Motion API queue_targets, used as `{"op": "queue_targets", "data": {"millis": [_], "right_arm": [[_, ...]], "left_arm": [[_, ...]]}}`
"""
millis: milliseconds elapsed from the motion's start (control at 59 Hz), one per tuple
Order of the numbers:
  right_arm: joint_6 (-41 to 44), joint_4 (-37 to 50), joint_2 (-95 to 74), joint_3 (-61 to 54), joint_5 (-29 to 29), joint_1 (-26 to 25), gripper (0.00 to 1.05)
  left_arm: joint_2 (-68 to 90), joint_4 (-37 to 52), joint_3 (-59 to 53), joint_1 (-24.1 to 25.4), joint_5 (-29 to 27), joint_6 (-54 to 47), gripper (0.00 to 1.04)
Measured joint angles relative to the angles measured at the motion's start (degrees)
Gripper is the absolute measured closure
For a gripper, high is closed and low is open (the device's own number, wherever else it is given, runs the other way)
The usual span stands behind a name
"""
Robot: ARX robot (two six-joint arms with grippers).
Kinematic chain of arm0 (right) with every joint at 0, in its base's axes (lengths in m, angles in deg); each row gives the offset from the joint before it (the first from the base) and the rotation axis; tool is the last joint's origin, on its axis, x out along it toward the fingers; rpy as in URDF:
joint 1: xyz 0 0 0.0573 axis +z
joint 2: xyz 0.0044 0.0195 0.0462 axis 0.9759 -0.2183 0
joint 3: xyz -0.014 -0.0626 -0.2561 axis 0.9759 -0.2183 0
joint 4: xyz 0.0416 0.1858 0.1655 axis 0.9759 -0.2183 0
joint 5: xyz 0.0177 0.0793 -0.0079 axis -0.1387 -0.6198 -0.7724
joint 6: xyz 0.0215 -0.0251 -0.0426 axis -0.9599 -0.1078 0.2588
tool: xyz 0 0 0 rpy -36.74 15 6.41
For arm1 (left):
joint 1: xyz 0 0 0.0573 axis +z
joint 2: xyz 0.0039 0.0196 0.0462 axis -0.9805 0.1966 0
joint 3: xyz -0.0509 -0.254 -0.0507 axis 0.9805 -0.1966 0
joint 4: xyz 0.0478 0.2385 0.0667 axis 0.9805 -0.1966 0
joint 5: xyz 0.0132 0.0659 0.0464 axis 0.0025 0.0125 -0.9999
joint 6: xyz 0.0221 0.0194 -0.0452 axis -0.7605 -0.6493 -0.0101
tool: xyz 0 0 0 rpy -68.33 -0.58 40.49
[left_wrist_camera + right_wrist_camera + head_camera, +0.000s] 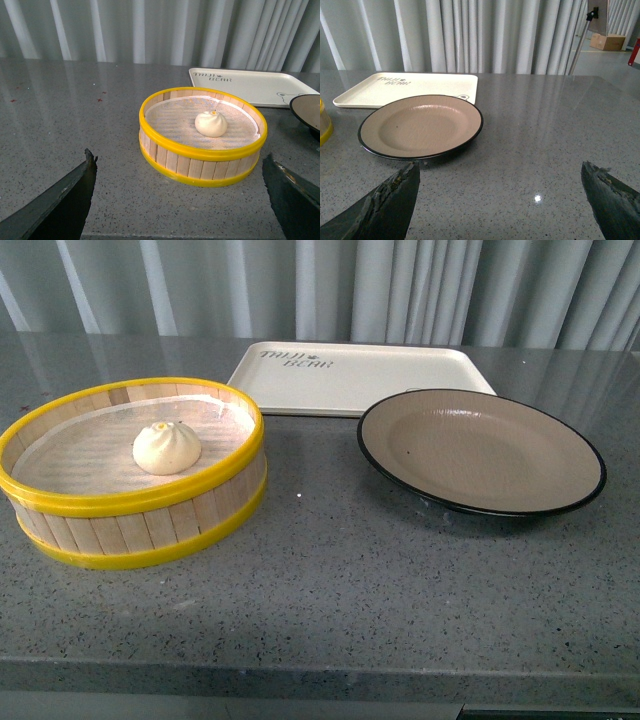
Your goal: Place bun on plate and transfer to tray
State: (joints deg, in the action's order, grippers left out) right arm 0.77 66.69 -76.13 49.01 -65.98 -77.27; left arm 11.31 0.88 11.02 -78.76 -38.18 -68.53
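Observation:
The cream-white bun (pixel 167 448) (pixel 211 123) lies inside a round yellow-rimmed wooden steamer basket (pixel 150 540) (pixel 200 170) at the left of the grey counter. To its right the beige plate (pixel 480 452) (pixel 420 126) with a black rim sits empty. Behind both lies the empty cream tray (pixel 360 375) (pixel 255 85) (pixel 405 87) with dark lettering. Neither arm shows in the front view. My left gripper (pixel 179 162) is open, short of the basket, nothing between its fingers. My right gripper (pixel 500 167) is open over bare counter near the plate's edge.
A pale pleated curtain hangs behind the grey speckled counter (pixel 340 580). The counter's front edge (pixel 300 670) runs along the bottom of the front view. In the right wrist view, a stand and a cardboard box (pixel 606 41) show far beyond the counter.

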Motion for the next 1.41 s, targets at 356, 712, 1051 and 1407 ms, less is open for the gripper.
{"op": "queue_targets", "data": {"millis": [356, 712, 1051, 1407], "right_arm": [[0.0, 0.0, 0.0, 0.0, 0.0, 0.0, 0.08], [0.0, 0.0, 0.0, 0.0, 0.0, 0.0, 0.08], [0.0, 0.0, 0.0, 0.0, 0.0, 0.0, 0.08], [0.0, 0.0, 0.0, 0.0, 0.0, 0.0, 0.08]], "left_arm": [[0.0, 0.0, 0.0, 0.0, 0.0, 0.0, 0.07], [2.4, -4.5, 1.5, -1.1, -2.4, 4.4, 0.07], [49.5, 30.2, 17.7, -8.2, 5.3, 11.6, 0.07], [78.4, 23.5, 42.4, -9.4, 6.6, 1.6, 0.07]]}}
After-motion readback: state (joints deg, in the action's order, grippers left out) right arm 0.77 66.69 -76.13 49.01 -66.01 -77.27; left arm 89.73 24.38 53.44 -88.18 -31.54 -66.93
